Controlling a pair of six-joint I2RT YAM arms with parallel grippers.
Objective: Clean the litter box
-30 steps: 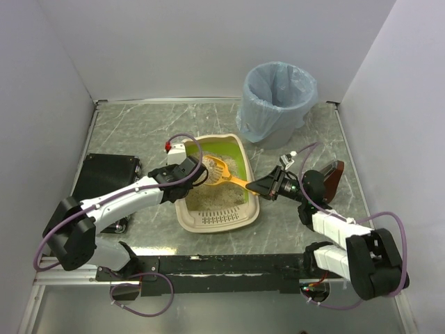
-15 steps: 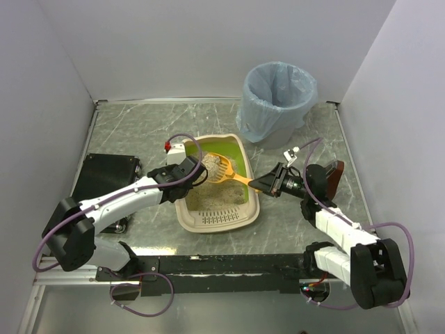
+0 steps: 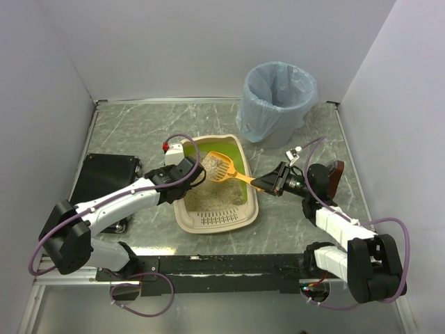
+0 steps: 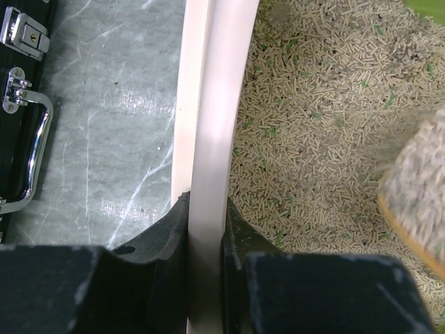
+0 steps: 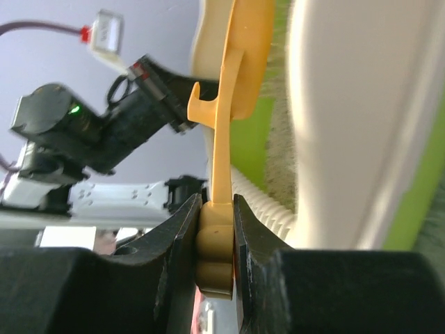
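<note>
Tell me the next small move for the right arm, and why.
Probably shake the scoop over the litter box, so the loose litter sifts back through its slots. The right tool is shut on its handle, the head holds litter above the litter box, and the left tool clamps the box's rim, steadying it.
</note>
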